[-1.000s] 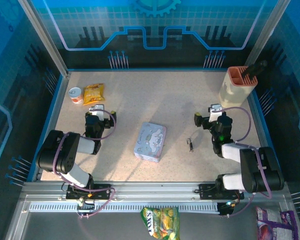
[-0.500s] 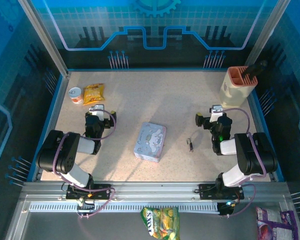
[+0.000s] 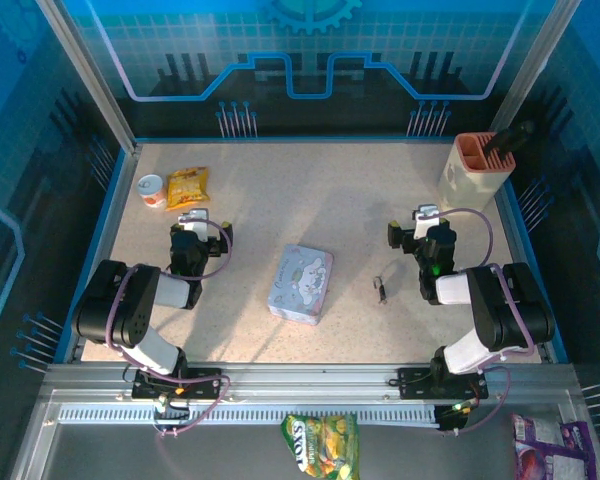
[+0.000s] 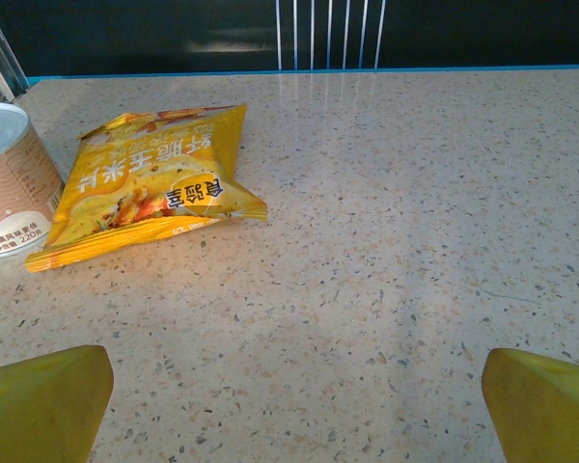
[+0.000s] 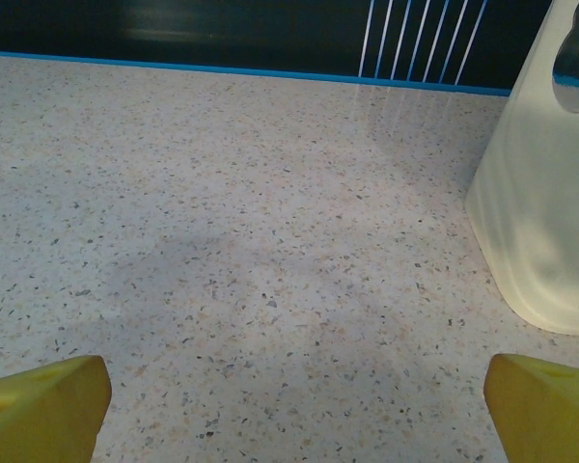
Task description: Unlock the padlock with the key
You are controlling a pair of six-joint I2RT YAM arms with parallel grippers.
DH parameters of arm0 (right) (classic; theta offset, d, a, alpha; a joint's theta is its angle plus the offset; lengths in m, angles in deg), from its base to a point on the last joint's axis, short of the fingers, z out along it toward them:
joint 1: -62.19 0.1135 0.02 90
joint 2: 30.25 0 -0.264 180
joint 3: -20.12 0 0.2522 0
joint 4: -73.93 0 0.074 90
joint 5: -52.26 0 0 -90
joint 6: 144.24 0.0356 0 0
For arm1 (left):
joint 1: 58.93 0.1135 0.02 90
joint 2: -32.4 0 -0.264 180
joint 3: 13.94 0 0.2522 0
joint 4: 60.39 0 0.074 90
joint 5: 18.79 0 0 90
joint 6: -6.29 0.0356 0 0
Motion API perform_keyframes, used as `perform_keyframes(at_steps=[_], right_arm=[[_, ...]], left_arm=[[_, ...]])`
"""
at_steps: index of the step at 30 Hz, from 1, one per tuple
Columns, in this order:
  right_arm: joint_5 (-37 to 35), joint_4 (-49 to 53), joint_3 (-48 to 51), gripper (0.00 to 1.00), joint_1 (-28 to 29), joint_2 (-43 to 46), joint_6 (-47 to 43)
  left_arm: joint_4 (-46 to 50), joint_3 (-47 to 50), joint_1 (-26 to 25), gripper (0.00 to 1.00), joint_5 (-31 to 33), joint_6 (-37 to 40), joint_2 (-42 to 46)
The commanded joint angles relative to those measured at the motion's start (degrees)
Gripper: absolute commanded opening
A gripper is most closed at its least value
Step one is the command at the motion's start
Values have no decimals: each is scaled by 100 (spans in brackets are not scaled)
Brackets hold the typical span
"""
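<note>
Dark padlock (image 3: 382,290) top view, snack bag (image 4: 145,183) L wrist; L claw (image 4: 294,405), R claw (image 5: 294,405) wide.

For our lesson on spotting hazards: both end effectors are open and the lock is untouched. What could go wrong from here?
1. The padlock is a tiny speck to the right of the tin box. The key cannot be told from it, so a grasp may miss or flick it away.
2. The right end effector faces the cream holder, away from the padlock. Swinging round could clip the holder.
</note>
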Motion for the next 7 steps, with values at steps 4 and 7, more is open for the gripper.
perform_keyframes(at_steps=[4,7], right_arm=[[77,90,-136,100,32,21,-103],[36,30,-119,100,55,20,-117]], left_arm=[[10,-64,47,99,48,-109,107],[9,-64,45,99,50,-109,107]])
